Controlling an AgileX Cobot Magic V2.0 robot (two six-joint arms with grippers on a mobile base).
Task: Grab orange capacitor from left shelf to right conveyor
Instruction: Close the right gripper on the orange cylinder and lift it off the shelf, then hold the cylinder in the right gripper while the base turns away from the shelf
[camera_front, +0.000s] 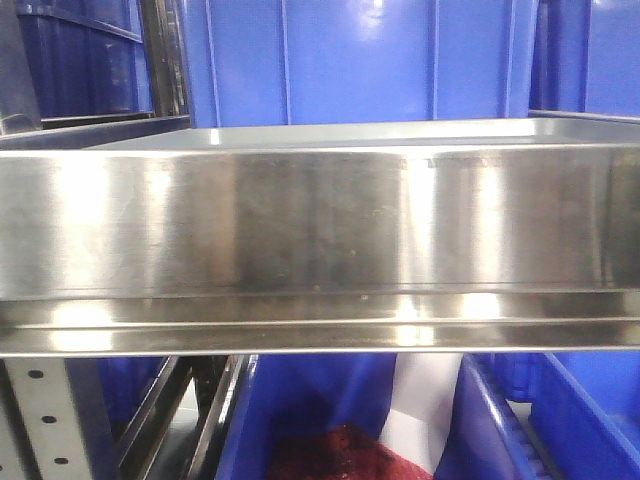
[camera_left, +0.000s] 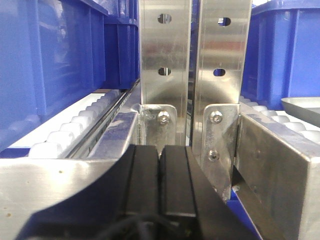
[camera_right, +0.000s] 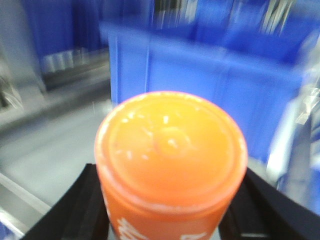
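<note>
The orange capacitor (camera_right: 170, 165) fills the middle of the blurred right wrist view, its flat top toward the camera and white print low on its side. My right gripper (camera_right: 170, 220) is shut on it, one black finger (camera_right: 75, 210) on each side. The left shelf (camera_front: 320, 220) of brushed steel spans the front view, its tall lip facing me. My left gripper (camera_left: 160, 170) is shut and empty, its black fingers (camera_left: 142, 175) pressed together in front of two perforated steel uprights (camera_left: 165, 55). The conveyor is out of view.
Blue plastic bins (camera_front: 360, 60) stand above and below the shelf and on both sides in the left wrist view (camera_left: 50, 65). White rollers (camera_left: 75, 125) run along a rack at the left. A blue bin (camera_right: 210, 95) stands behind the capacitor.
</note>
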